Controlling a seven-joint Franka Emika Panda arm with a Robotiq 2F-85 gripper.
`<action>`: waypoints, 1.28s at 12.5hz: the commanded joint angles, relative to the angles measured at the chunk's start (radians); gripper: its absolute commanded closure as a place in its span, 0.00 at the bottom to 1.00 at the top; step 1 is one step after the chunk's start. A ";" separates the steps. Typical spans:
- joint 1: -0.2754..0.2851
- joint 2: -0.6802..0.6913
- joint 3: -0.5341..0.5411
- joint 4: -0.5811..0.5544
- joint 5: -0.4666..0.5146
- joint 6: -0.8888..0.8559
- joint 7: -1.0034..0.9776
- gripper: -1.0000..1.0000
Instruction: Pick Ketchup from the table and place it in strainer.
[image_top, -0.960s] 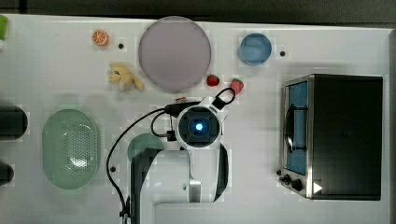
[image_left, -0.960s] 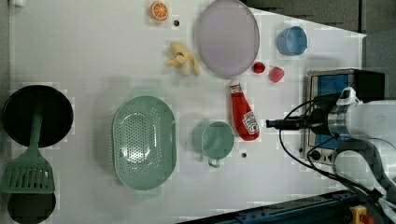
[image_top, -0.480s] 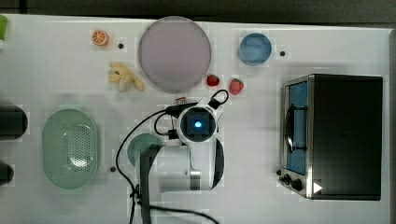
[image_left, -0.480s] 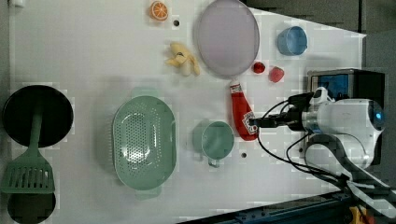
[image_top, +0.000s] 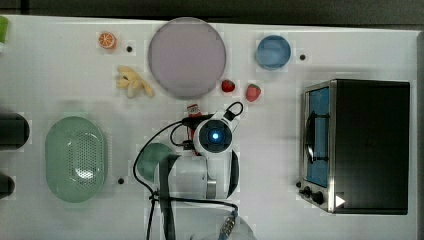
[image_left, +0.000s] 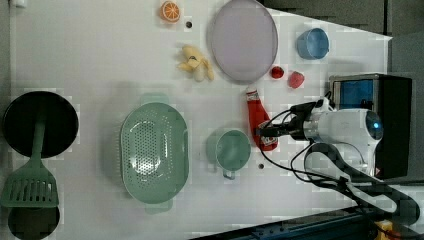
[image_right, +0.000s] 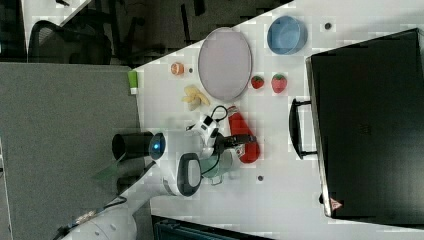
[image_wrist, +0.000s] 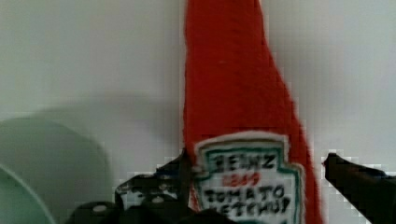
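Observation:
The ketchup is a slim red bottle with a white cap, lying flat on the white table beside the green cup. My gripper is open and low over its labelled lower half. In the wrist view the ketchup lies between the fingers, one on each side of the label, gripper. In the right view the gripper stands across the ketchup. From the top only the ketchup's cap end shows past my wrist. The pale green strainer lies beyond the cup.
A black toaster oven stands at the top view's right. Near the bottle's cap are two strawberries, a purple plate, a blue bowl, a banana and an orange slice. A black pan and a green spatula lie past the strainer.
My gripper has moved toward the left view's left and come down over the ketchup's label. It has stayed open, and the bottle has not moved.

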 joint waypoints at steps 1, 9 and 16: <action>0.010 0.006 -0.002 -0.001 0.002 0.045 -0.039 0.04; 0.013 -0.092 -0.006 0.005 0.002 -0.025 -0.035 0.40; 0.019 -0.478 0.016 0.084 0.003 -0.573 0.030 0.40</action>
